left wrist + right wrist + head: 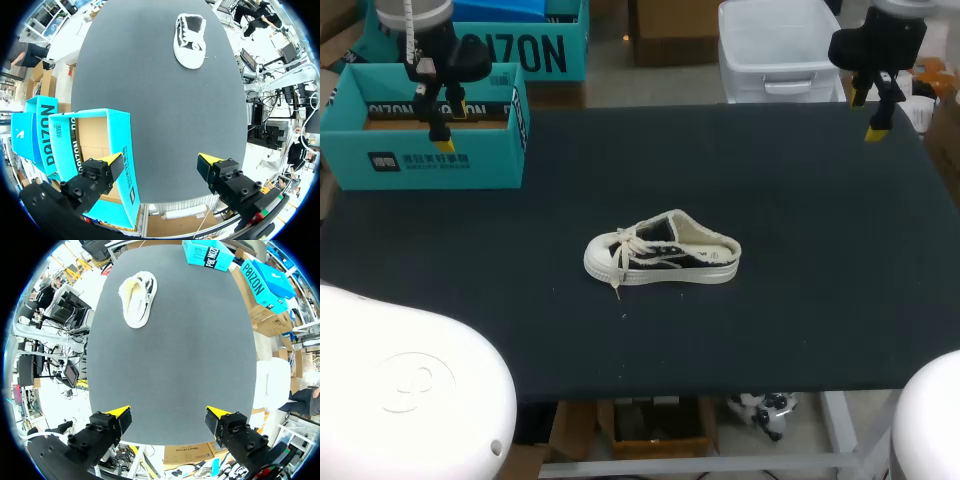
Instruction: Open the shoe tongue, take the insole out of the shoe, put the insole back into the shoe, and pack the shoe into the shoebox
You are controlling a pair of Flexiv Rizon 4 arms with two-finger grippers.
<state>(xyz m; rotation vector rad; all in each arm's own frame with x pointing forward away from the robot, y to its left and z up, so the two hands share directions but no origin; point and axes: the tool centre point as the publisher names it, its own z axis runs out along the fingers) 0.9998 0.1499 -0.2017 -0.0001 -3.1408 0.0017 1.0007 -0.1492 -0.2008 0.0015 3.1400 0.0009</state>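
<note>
Dark desk (820, 300) carries, at upper left, an open shoebox (420, 165) waiting to receive the shoe (665, 255), which sits upright on its sole mid-frame, seemingly reachable by either arm, while left fingers (442, 138) hang above the box and right fingers (878, 125) at upper right, both pairs spread wide and empty.

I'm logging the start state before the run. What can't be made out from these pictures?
Insole: head view and right wrist view, the shoe is too small to tell insole from lining.
Tongue: left wrist view, too small under the laces.
Floor of the shoebox: head view, hidden by its front wall and the left gripper; left wrist view, partly behind a finger.
</note>
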